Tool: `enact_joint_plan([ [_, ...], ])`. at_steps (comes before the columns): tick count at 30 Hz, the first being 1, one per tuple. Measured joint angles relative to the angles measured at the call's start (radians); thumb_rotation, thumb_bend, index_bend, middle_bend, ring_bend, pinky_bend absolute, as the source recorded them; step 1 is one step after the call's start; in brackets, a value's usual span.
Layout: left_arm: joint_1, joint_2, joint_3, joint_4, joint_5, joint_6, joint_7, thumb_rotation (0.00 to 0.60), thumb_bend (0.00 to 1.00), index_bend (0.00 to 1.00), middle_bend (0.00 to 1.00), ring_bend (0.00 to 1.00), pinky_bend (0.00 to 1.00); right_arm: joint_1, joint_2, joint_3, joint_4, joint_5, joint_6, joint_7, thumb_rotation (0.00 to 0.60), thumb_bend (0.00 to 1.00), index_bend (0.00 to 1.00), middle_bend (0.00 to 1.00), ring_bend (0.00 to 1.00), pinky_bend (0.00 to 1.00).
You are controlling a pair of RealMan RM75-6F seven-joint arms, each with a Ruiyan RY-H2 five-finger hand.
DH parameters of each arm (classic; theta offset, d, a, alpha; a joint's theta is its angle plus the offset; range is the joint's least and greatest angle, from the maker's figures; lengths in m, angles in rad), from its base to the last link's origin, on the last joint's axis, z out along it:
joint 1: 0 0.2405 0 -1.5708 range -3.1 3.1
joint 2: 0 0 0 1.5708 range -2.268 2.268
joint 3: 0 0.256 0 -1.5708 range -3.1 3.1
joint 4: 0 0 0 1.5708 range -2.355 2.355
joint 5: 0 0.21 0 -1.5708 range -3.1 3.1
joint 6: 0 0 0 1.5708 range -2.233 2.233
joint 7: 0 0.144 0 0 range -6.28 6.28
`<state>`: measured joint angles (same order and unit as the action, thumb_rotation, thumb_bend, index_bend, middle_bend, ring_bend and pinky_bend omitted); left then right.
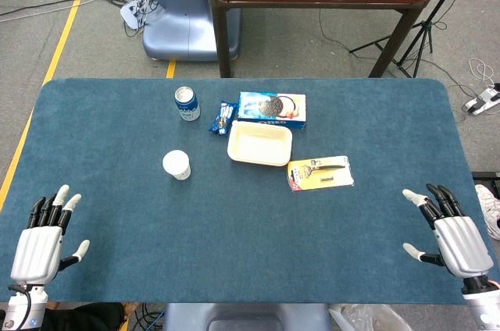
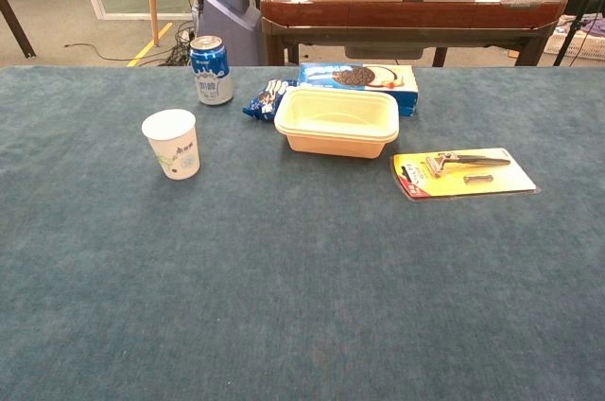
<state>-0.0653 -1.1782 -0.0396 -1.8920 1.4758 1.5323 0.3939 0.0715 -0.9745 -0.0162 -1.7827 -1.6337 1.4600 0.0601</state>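
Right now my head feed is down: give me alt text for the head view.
Both hands hover open over the blue table's near edge, left hand and right hand, holding nothing. Mid-table sit a paper cup, a can, a cream tray, a cookie box and a carded razor.

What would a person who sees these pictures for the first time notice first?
Probably the two robot hands, the left robot hand and the right robot hand, open at the near corners of the blue table and holding nothing. Next comes the cluster in the middle: a pale tray, a cookie box behind it, a blue can and a paper cup to the left.
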Motion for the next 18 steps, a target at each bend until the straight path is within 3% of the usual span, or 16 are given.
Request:
enact_joint_plan([
  [13,-0.009,-0.006,-0.008,0.027,0.02,0.0,-0.038,0.6,0.23,0.13,0.0,0.0,0.0,-0.013,0.011,0.0,-0.003,-0.01,0.035,0.002,0.6,0.11,0.17,0.24,0.02,0.0],
  [18,-0.051,0.0,-0.029,0.049,0.021,-0.052,-0.094,0.6,0.23,0.13,0.0,0.0,0.0,-0.023,0.019,0.004,-0.01,-0.012,0.057,-0.007,0.6,0.11,0.17,0.24,0.02,0.0],
])
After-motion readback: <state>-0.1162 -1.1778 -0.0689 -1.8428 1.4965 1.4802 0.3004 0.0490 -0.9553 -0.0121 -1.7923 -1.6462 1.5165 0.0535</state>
